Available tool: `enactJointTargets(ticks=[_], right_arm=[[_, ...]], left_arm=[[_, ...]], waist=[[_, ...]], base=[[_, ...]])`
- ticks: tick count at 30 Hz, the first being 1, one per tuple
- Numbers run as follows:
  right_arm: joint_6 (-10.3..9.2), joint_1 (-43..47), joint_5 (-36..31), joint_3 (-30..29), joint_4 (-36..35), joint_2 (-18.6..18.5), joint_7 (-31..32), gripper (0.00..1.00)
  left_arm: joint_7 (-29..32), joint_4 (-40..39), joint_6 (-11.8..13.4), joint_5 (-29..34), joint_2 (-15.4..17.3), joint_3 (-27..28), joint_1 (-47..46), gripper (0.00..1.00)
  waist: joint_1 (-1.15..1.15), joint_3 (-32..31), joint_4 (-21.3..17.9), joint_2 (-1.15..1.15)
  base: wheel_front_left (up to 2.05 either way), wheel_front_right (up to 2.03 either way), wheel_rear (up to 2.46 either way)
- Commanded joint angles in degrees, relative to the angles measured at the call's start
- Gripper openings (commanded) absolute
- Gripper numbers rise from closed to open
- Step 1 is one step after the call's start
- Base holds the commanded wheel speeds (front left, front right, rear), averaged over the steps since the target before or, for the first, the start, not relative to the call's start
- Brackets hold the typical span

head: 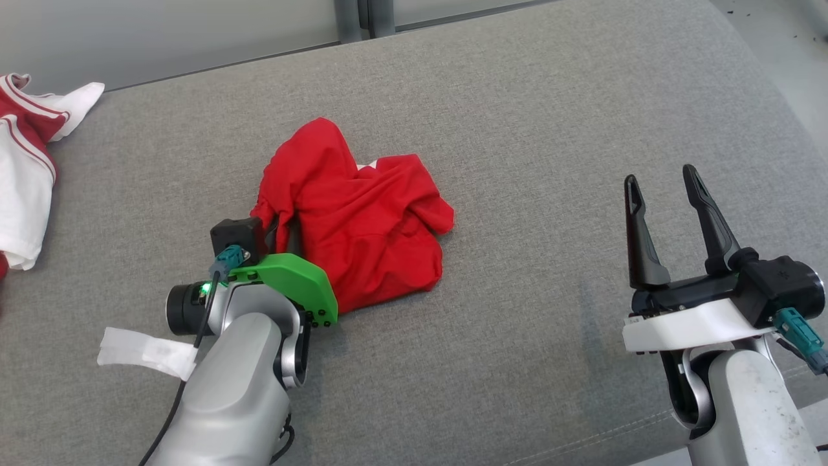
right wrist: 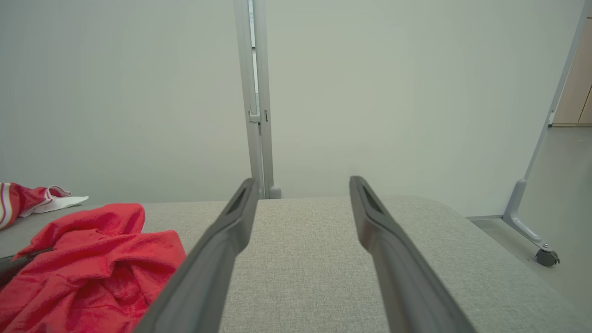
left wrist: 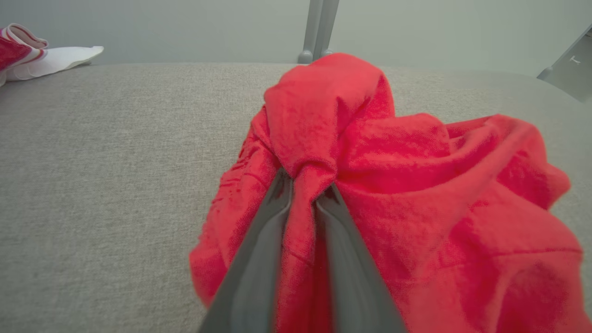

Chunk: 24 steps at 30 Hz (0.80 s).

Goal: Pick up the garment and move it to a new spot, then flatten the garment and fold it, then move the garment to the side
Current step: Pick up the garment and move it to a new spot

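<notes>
Clearly little is done: the red garment (head: 362, 220) lies crumpled in a heap near the middle of the grey cushioned surface (head: 517, 97), neither flattened nor folded. The left hand (left wrist: 305, 182) grasps a bunched fold at the heap's left edge. The right hand (head: 660, 173) hovers spread and empty, well apart to the right. By my judgement, flattening, folding and moving aside are all left to do.

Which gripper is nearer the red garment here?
Left. The left gripper has the red garment between its jaws; the right gripper sits open, well off to its right.
</notes>
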Motion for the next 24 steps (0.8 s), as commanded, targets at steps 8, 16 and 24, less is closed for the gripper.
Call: enactJointTargets(ticks=[8,16,24], right_arm=[[0.02,0.0,0.3,-0.7,1.0,-0.1,-0.2,1.0],[0.02,1.8,-0.5,-2.4,0.9,-0.1,-0.2,1.0],[0.02,3.2,-0.9,-2.8,0.8,-0.1,-0.2,1.0]], left_arm=[[-1.8,-0.7,-1.1,-3.2,0.1,-3.6,-1.5,1.0],[-2.7,-2.8,-3.5,-4.5,1.8,-3.4,1.7,1.0],[-2.0,-4.6,-4.1,-5.7,4.4,-3.2,6.8,1.0]], waist=[[0.0,-1.4,1.6,0.0],[0.0,-3.7,4.8,0.0],[0.0,-5.0,6.7,0.0]], base=[[0.0,0.0,0.0],[0.0,0.0,0.0],[0.0,0.0,0.0]])
